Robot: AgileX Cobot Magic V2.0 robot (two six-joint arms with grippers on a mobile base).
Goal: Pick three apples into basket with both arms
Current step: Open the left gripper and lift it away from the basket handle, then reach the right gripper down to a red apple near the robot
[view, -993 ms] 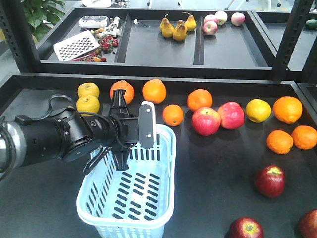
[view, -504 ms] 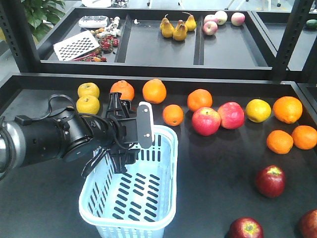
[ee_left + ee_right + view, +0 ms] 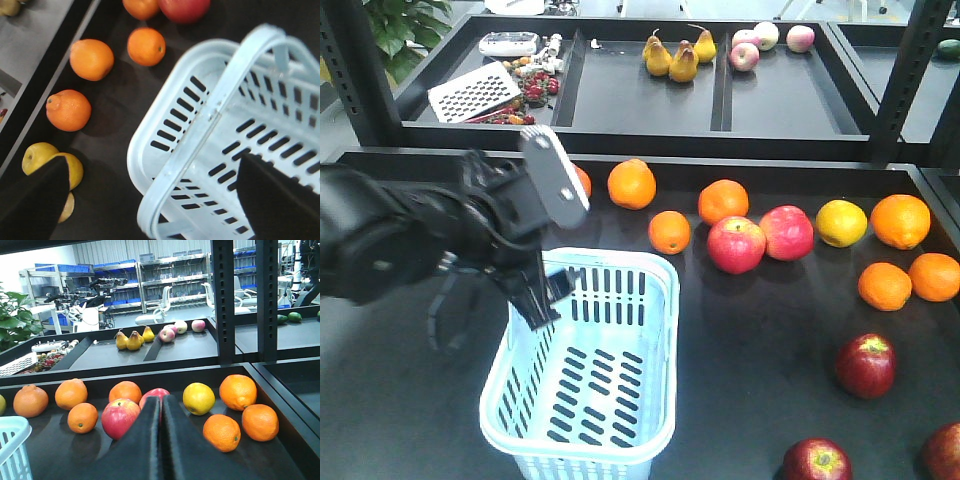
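Black tabletop (image 3: 760,330), basket (image 3: 575,448) left — 3 apples (image 3: 865,365) right

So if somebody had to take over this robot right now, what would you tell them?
Left fingers: open, holding nothing, over the left rim of the basket. In the wrist view the basket's handle runs between them.
Right fingers: shut, empty, above the table.
Apples: all three dark red ones lie on the table, front right, apart from the basket.
Done: nothing; the basket is empty.
Left: pick all three apples and put them in.
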